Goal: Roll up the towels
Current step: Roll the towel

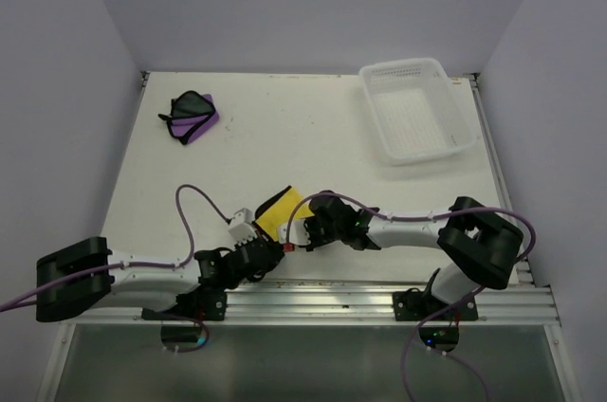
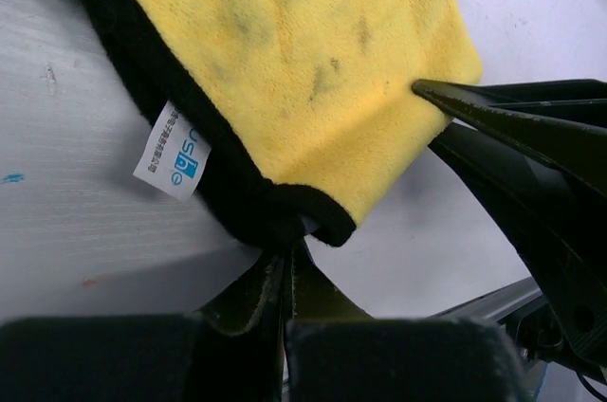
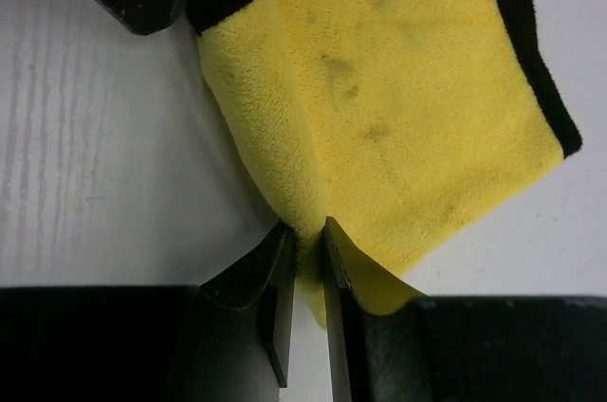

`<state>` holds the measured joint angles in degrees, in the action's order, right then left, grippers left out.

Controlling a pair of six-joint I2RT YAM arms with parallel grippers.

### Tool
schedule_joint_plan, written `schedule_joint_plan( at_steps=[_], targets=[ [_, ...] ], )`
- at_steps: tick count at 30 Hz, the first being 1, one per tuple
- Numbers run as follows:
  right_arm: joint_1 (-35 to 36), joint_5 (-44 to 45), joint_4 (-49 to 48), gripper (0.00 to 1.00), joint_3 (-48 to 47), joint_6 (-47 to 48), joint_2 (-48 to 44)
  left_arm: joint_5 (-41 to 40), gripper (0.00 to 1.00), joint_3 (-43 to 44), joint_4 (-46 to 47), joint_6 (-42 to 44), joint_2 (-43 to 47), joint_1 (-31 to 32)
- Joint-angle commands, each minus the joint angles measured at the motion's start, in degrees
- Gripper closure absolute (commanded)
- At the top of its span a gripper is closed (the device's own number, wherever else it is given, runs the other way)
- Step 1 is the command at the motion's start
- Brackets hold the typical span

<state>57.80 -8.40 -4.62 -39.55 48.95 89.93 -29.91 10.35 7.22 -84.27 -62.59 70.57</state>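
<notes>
White tabletop [image 1: 285, 137]: left gripper [image 2: 285, 264] and right gripper [image 3: 305, 239] are clamping the unrolled yellow fleece towel [image 1: 281, 211]; crumpled purple towel [image 1: 193, 118] is waiting.

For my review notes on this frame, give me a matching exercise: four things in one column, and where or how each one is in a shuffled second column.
Things:
1. yellow towel
2. purple towel
3. basket
4. white label

Places or states:
A. far right, nothing in it
B. at the yellow towel's edge
C. far left, not held
D. pinched by the left gripper and the right gripper

Pairs: 1-D, 2-C, 3-A, 4-B
</notes>
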Motion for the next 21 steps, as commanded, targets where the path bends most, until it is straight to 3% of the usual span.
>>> schedule_joint_plan(
  at_steps=[1,14,21],
  targets=[
    [1.00,0.67,5.93,0.79,-2.37,-3.59,-2.74,-0.14,1.00,0.28,-11.17,2.97,1.49,-0.16],
    [5.56,1.02,21.75,0.79,-8.69,-27.64,-6.08,-1.29,1.00,3.36,-18.73,5.69,10.73,-0.08],
    [8.91,0.06,23.35,0.80,-10.02,-36.81,-3.89,-2.61,1.00,6.17,-23.39,7.45,14.16,0.01]
  ],
)
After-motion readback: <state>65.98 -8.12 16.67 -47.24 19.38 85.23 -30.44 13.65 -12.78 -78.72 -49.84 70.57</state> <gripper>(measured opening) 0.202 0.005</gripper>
